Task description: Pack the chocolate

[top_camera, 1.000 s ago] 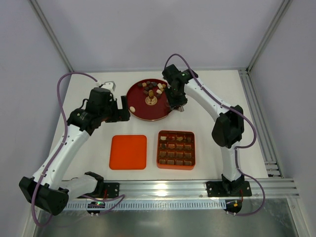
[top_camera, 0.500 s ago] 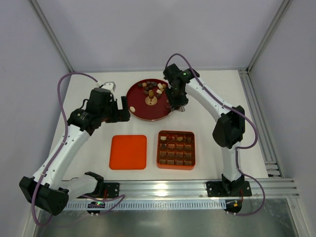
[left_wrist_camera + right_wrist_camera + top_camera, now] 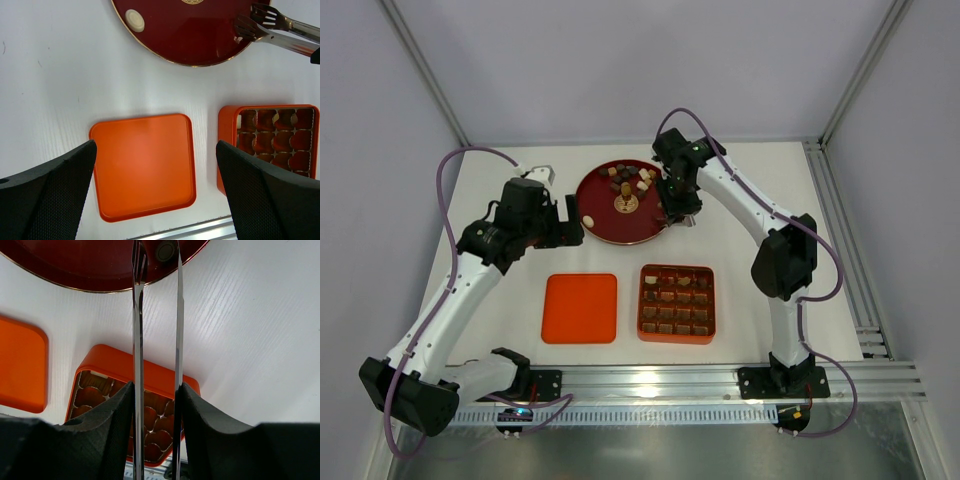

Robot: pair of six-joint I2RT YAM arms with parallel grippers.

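The chocolate lies as several small brown, dark and cream pieces on a dark red plate. A cream round piece sits near the plate's left rim. My right gripper is shut on metal tweezers. The tweezers stand slightly apart with their tips at the plate's right edge, on either side of a dark round piece. In the top view the right gripper hangs over that rim. My left gripper is open above the orange lid, holding nothing.
An orange gridded box with chocolates in some cells stands in front of the plate, the flat lid to its left. An aluminium rail runs along the near table edge.
The right gripper with the tweezers has shifted very slightly over the plate's right rim. The left arm has not moved.
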